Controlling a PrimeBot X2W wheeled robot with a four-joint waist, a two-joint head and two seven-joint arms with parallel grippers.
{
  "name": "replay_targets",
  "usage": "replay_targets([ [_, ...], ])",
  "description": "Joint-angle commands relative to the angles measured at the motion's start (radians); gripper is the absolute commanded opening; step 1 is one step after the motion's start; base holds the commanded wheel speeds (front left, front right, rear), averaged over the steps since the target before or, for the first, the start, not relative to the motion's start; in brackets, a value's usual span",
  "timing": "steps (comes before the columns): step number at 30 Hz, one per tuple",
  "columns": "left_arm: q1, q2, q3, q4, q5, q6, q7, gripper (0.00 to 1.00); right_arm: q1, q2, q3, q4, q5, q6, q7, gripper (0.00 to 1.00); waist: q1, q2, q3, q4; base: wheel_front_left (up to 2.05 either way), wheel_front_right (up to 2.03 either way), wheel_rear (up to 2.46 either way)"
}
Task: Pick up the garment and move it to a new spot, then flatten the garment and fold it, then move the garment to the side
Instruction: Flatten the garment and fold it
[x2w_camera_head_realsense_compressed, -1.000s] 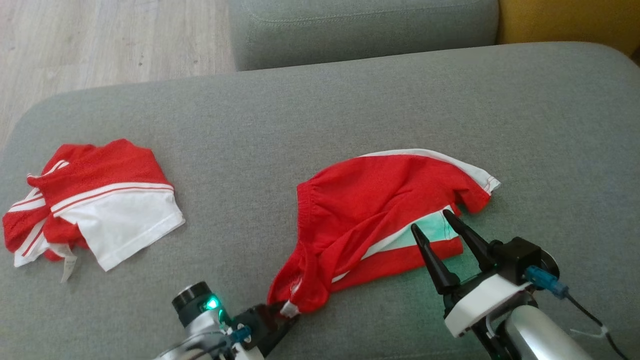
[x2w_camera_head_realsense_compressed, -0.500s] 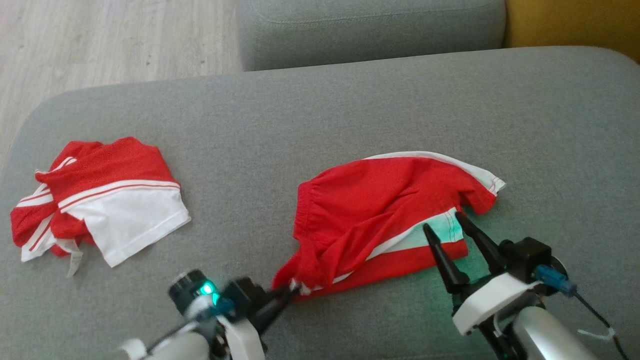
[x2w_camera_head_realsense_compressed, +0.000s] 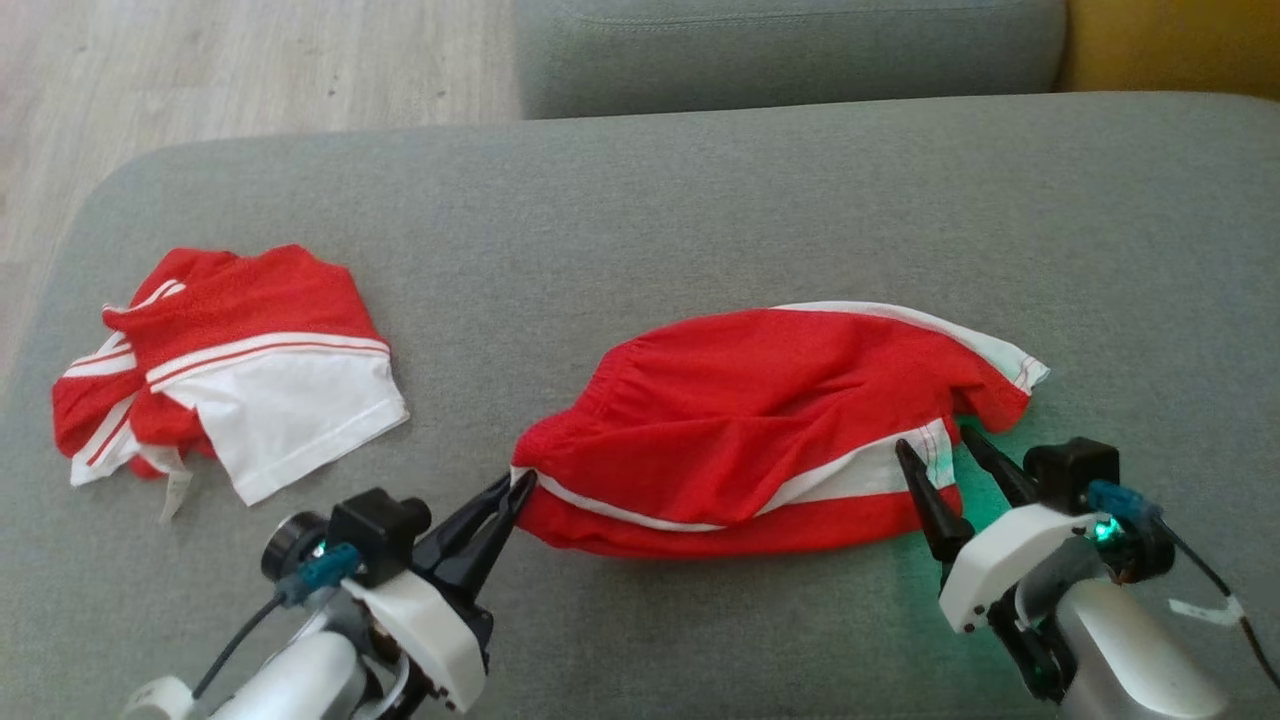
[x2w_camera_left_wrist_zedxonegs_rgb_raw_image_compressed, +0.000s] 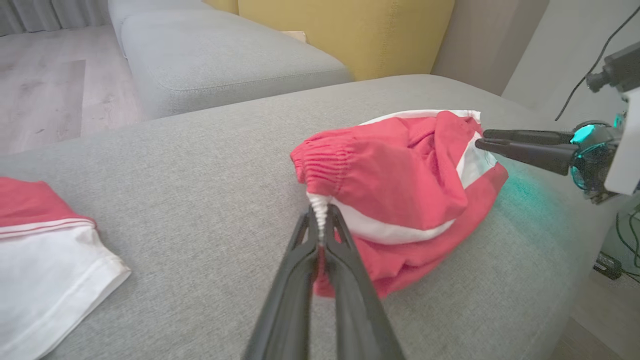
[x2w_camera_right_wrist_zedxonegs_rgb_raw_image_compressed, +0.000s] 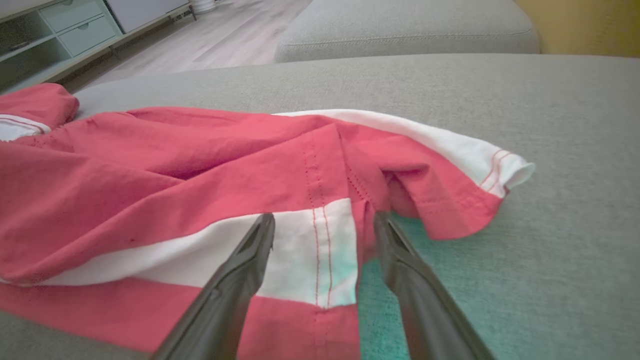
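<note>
1. Lower left of the head view: the left gripper, two long dark fingers on a white wrist, is pressed together on a white edge at the left end of the crumpled red shorts, thin cloth with white bands. In its wrist view the left gripper pinches only a thin twist of hem.
2. Lower right: the right gripper stands spread and holds nothing. Its fingers sit either side of the white band at the shorts' right end.
3. Centre-right of the frame: the shorts lie bunched on the grey woven sofa cushion, with layers overlapping.
4. Likely trouble: such a narrow pinch could slip off when the cloth is pulled taut. The right gripper, closing low, could nip the cushion, or take one layer so the shorts lift twisted instead of flat.
5. Middle left: a rumpled red-and-white garment lies well apart, though a wide leftward drag might reach it.
6. Top edge: pale wooden floor at the left, a yellow cushion at the right.
</note>
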Motion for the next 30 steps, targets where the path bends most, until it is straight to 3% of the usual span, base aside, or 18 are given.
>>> replay_targets([
  [1, -0.029, 0.015, 0.055, -0.03, 0.01, -0.003, -0.013, 0.0, -0.03, -0.003, 0.023, -0.013, 0.011, 0.007, -0.004, 1.0, 0.0, 0.0, 0.003, 0.006, 0.0, 0.0, 0.0],
  [14, 0.007, -0.015, 0.128, -0.021, 0.076, -0.033, -0.013, 0.0, -0.101, -0.018, 0.153, 0.048, 0.077, 0.007, -0.059, 1.0, 0.0, 0.0, 0.021, 0.021, 0.0, 0.0, 0.0],
  [15, 0.008, -0.017, 0.131, -0.018, 0.08, -0.035, -0.013, 0.0, -0.106, -0.019, 0.166, 0.051, 0.084, 0.007, -0.059, 0.96, 0.0, 0.0, 0.021, 0.021, 0.0, 0.0, 0.0],
  [17, 0.008, -0.021, 0.134, -0.013, 0.089, -0.038, -0.013, 0.0, -0.114, -0.024, 0.189, 0.06, 0.095, 0.007, -0.062, 0.75, 0.0, 0.0, 0.02, 0.023, 0.0, 0.0, 0.0],
  [20, 0.013, -0.026, 0.141, -0.007, 0.097, -0.042, -0.013, 0.0, -0.119, -0.026, 0.213, 0.072, 0.109, 0.007, -0.073, 0.24, 0.0, 0.0, 0.012, 0.022, 0.0, 0.0, 0.0],
  [21, 0.017, -0.028, 0.144, -0.006, 0.099, -0.043, -0.013, 0.0, -0.118, -0.028, 0.22, 0.075, 0.112, 0.007, -0.076, 0.0, 0.0, 0.0, 0.007, 0.022, 0.0, 0.0, 0.0],
  [25, 0.027, -0.038, 0.17, -0.021, 0.106, -0.045, -0.013, 0.0, -0.121, -0.044, 0.207, 0.08, 0.11, 0.007, -0.098, 0.0, 0.0, 0.0, -0.006, 0.017, 0.0, 0.0, 0.0],
  [30, 0.056, -0.103, 0.311, -0.115, 0.072, -0.047, -0.013, 0.0, -0.148, -0.124, 0.095, 0.051, 0.088, 0.007, -0.128, 0.0, 0.0, 0.0, -0.024, 0.002, 0.0, 0.0, 0.0],
])
